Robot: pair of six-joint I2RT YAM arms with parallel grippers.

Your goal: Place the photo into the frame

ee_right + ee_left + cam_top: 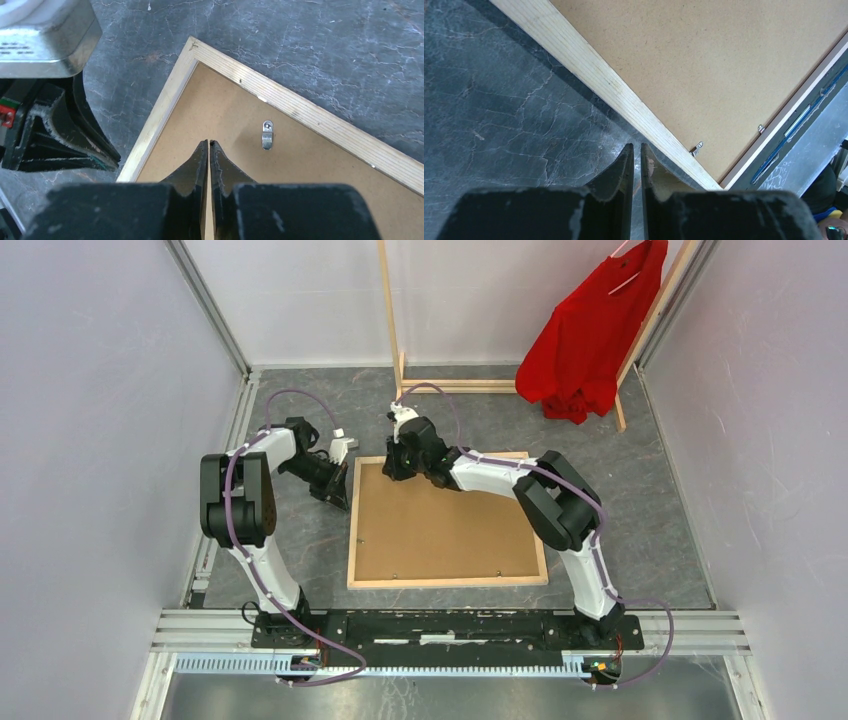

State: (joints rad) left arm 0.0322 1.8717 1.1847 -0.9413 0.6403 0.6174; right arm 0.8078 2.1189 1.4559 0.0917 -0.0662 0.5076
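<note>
1. Frame (447,581) lies back-up on the tabletop (640,490), centre, toward the near edge; 4 light wood rails showing.
2. Photo (440,530) sits inside the frame, brown board back up, print side hidden.
3. Left fingers (623,170) closed, thin slit between them, nothing gripped. They are low at the outer side of the frame's left rail; touching it or just beside it, cannot tell.
4. Right fingers (199,165) closed, empty, over the board near the far-left corner. 1 metal hanger clip (267,134) just beside them.
5. Far edge: wooden clothes rack (392,320), red shirt (590,330) hanging at its right.
</note>
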